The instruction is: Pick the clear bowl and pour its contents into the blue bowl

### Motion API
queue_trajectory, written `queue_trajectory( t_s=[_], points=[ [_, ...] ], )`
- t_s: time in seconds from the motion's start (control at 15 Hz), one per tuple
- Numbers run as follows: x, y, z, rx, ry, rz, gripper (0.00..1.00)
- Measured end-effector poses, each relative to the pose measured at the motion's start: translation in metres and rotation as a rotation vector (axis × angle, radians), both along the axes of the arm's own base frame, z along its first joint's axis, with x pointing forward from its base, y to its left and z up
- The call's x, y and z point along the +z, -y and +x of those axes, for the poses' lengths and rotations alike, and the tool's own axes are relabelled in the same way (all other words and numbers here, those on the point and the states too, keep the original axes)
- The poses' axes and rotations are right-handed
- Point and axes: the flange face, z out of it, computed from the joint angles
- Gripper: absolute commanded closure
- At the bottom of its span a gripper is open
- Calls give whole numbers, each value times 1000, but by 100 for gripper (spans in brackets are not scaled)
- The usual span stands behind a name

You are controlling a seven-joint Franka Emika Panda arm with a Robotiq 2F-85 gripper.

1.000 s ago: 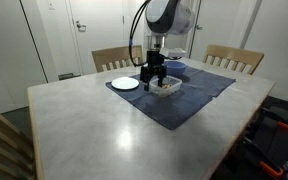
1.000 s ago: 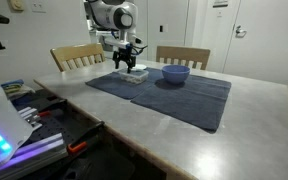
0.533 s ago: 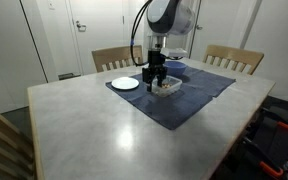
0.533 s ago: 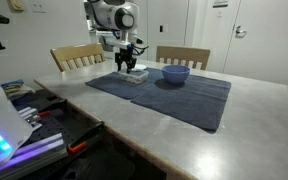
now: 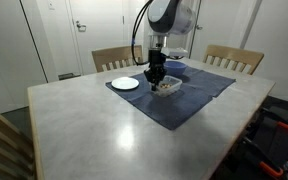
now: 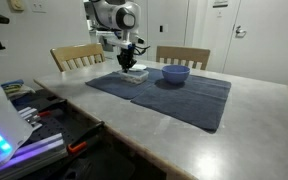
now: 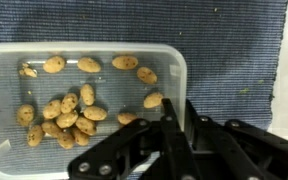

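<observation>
The black two-fingered gripper (image 7: 177,112) pointed straight down, its fingers drawn together on the near wall of the clear bowl (image 7: 84,75), one finger inside the rim and one outside as far as the wrist view showed. This small transparent plastic container, squarish with rounded corners, sat directly beneath the gripper (image 5: 156,80) on a dark blue cloth mat (image 7: 234,40). Small tan oval pieces (image 7: 74,110) lay scattered in it, most of them clustered at the side away from the fingers. In an exterior view the round, solid blue bowl (image 6: 175,73) stood near the gripper (image 6: 132,67) on the same mat (image 6: 174,100), apart from the clear bowl (image 6: 136,74). On the gripper's opposite side a white round plate (image 5: 125,83) rested at the mat's corner. The mat lay on a pale grey table (image 5: 94,130), with wooden chairs (image 5: 234,58) beyond.
</observation>
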Motion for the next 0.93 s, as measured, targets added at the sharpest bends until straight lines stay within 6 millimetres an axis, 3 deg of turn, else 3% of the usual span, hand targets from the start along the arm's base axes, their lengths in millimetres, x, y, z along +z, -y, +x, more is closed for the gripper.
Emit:
queue_trajectory(
  t_s=[0.93],
  points=[
    [12, 6, 8, -8, -23, 3, 98]
  ],
)
